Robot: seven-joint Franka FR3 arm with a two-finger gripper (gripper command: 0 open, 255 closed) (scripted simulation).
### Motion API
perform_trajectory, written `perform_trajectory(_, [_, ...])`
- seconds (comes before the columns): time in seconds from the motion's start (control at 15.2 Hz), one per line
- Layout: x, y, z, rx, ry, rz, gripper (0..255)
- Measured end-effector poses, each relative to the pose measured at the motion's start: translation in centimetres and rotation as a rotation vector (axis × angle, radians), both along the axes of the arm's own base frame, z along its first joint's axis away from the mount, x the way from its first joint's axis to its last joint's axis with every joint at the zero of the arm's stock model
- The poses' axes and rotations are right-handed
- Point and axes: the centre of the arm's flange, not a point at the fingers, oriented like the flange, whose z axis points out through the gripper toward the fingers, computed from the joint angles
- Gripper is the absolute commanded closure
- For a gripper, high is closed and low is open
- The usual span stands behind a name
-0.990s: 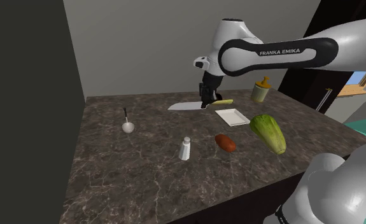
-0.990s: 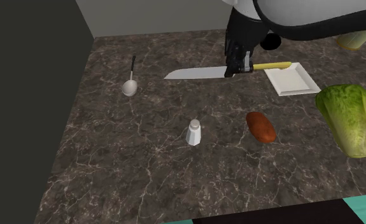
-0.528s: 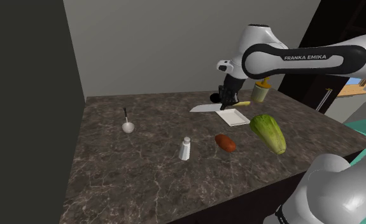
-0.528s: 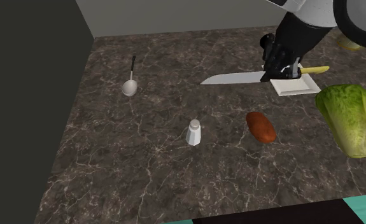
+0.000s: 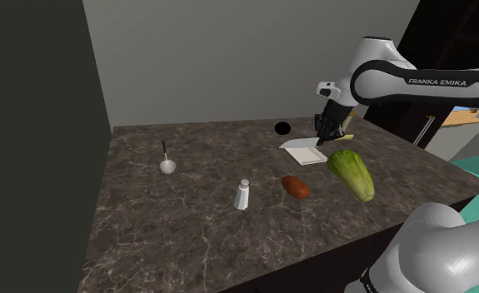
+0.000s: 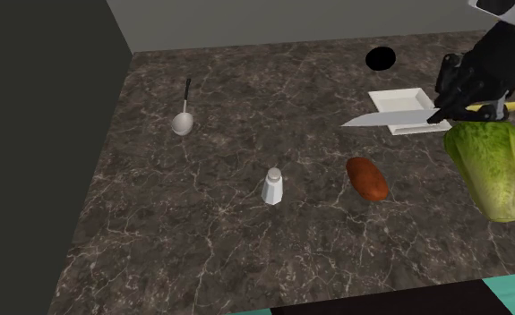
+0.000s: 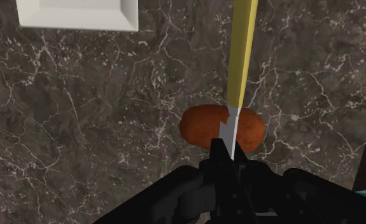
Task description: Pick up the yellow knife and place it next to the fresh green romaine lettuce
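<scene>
Clamped shut in the black gripper [image 6: 445,111]: the knife [image 6: 385,118], pinched where grey blade meets yellow handle. Held roughly level, clear of the dark marbled worktop [image 6: 201,242].

In the second exterior view, blade pointing to that view's left across the near edge of the white plate [image 6: 397,97]. Handle poking out to the right past the fingers, just above the far end of the lettuce [image 6: 490,170]. Lettuce lying flat near the worktop's right-hand side, close beside the plate.

From the shoulder view, gripper [image 5: 327,133] hanging over the plate's [image 5: 306,154] far side, under the white arm [image 5: 421,79]. Lettuce [image 5: 351,173] just nearer the camera than the plate.

Along the wrist view, yellow handle [image 7: 242,63] running straight away from the gripper [image 7: 228,158], with a sliver of blade caught between the fingertips. Below it on the worktop, a red-brown lump [image 7: 204,126]; a corner of the plate [image 7: 79,14] further off.

Elsewhere on the worktop:
- the lump [image 6: 367,177] between lettuce and a white shaker [image 6: 273,186], all apart from one another;
- a spoon [image 6: 184,121] well off toward the second exterior view's left;
- a round black spot [image 6: 381,58] beyond the plate, toward the back wall.
</scene>
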Motion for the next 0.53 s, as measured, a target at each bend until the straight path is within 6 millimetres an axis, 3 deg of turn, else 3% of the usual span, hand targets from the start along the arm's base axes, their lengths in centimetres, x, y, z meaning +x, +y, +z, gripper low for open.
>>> perform_trajectory(0.53, [-5.6, -8.8, -0.1, 0.000, 0.000, 0.000, 255])
